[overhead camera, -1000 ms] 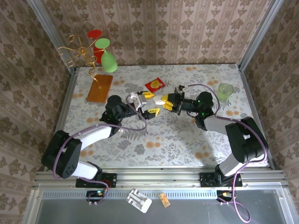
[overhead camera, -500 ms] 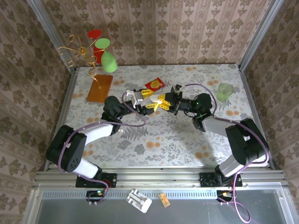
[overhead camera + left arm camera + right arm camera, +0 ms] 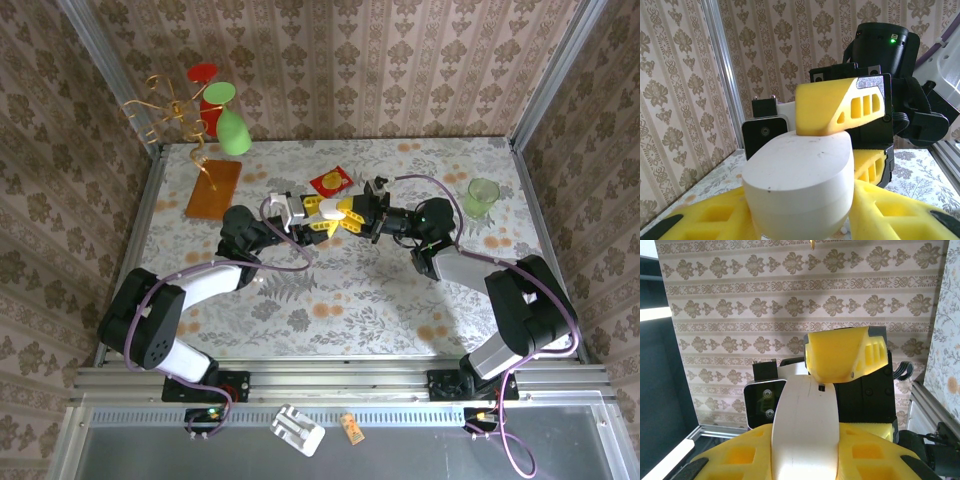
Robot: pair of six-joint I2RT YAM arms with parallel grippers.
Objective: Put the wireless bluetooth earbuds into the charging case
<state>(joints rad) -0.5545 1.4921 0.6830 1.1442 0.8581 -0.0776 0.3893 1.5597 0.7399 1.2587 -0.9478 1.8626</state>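
Orange board lay at the left of the desk, well apart. Left tool was found part open around the charging case, held above mid-desk. Right tool was clamped across its thin faces. Shell was judged rigid, light, glossy and slip-prone; flanks to be gripped, lid seam left free. Access was crowded by opposing fingers. Green cup stood far right.

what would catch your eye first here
The left tool and right tool meet nose to nose over the table, both around one white case. Next come the bright red and green glass shapes on a gold wire stand at the far-left corner, and a green cup at the far right.
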